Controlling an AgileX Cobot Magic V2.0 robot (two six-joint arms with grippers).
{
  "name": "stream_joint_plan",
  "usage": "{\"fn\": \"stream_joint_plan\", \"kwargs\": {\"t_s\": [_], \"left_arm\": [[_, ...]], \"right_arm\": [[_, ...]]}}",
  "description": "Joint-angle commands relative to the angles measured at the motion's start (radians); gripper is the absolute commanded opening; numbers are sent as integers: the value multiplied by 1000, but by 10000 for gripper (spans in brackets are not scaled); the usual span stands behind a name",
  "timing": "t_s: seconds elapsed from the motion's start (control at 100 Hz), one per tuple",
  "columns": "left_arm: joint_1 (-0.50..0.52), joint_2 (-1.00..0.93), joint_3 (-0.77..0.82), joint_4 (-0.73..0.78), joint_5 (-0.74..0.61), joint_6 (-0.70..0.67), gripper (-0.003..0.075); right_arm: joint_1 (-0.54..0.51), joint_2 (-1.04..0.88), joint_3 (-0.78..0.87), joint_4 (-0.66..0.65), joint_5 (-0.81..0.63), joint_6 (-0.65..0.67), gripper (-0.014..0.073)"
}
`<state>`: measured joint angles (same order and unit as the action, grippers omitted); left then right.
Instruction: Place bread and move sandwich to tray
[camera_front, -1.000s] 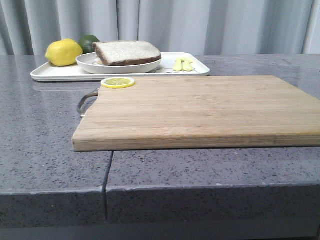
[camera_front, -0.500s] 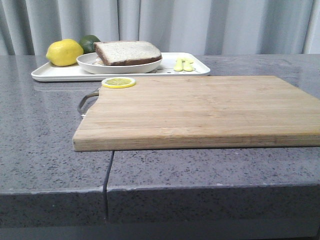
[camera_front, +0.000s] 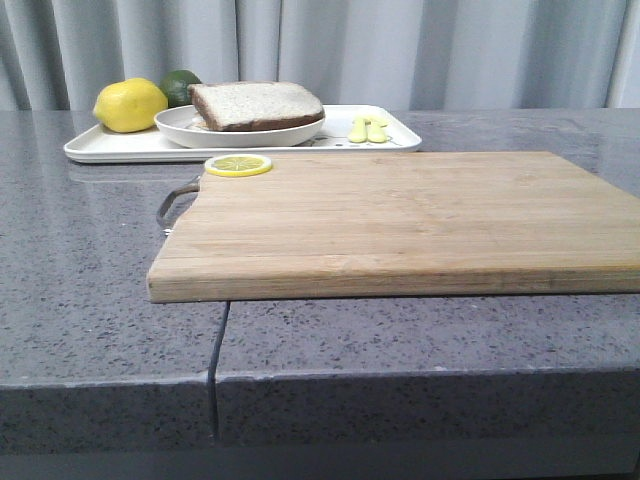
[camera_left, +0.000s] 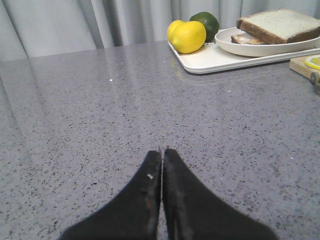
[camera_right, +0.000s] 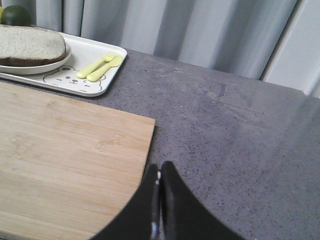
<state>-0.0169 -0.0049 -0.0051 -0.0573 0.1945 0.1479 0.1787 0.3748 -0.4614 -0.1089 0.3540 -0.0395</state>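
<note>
The grey bench (camera_front: 100, 300) is carrying everything, and nothing on it is being touched. The wooden board (camera_front: 400, 215) is lying in the middle, bare except for a lemon slice (camera_front: 237, 165) sitting on its far left corner.

Beyond the board, at the far left, the tray (camera_front: 110, 148) is lying flat. On it the plate (camera_front: 240, 132) is holding the sandwich (camera_front: 255, 104), whose top bread slice is resting tilted with a second slice just showing beneath it in the left wrist view. A lemon (camera_front: 130, 104) and a lime (camera_front: 180, 83) are sitting just left of the plate, and a yellow fork and spoon (camera_front: 366, 129) are lying at the tray's right end.

So, as I judge it, both parts of the task are looking done, and the step in hand is simply backing the arms off and parking them.

The left hand (camera_left: 162, 152) is hovering low over bare bench, well to the near left of the tray, its fingers pressed together and holding nothing. The right hand (camera_right: 160, 170) is hanging over the board's right edge, likewise closed and empty.

To do this well, each arm should be lifting clear before travelling, so no fingertip is scraping the bench or nudging the board. The right arm especially should be keeping away from the tray's near rim, since a knock there could slide the plate or tip the bread.
</note>
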Motion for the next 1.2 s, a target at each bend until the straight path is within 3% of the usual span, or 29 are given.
{"fn": "stream_joint_plan", "kwargs": {"t_s": [0.0, 1.19], "left_arm": [[1, -32, -7, 12, -118, -28, -20], [1, -30, 20, 25, -151, -36, -20]], "right_arm": [[-8, 8, -26, -9, -75, 1, -67], [-8, 8, -26, -9, -75, 1, -67]]}}
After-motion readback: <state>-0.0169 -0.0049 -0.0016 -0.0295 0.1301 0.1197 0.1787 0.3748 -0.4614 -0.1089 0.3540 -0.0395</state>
